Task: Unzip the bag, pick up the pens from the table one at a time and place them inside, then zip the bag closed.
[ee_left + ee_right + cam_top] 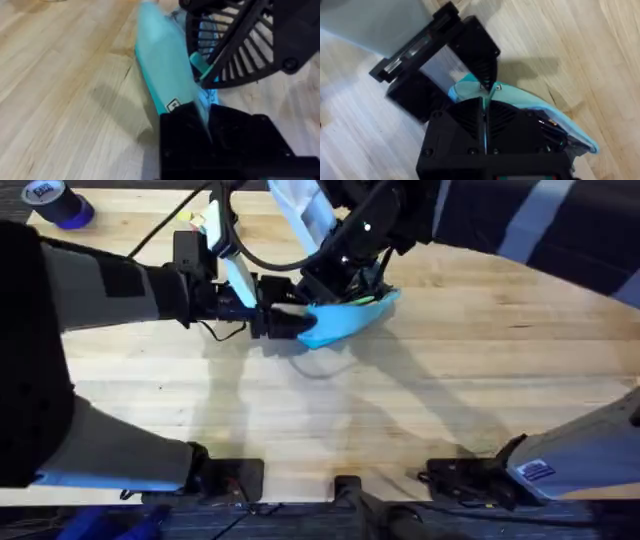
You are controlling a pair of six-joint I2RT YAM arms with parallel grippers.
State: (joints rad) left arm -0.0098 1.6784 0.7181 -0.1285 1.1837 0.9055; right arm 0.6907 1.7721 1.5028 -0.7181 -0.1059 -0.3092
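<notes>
Toward the far middle of the table (450,380), both arms meet over the bag (345,318), which is held up off the wood. From where I stand, the left gripper (207,127) is closing on the near end of the turquoise fabric, by the small white label. The right gripper (484,117) looks pinched closed right at the bag's top edge, probably on the teal pull (199,64), though I can't see the pull inside its fingers. This seems to be a zipper stroke; I can't tell which way. To do it well, the left should hold the fabric taut and steady while the right draws straight along the zipper line, low, without twisting the pouch.
</notes>
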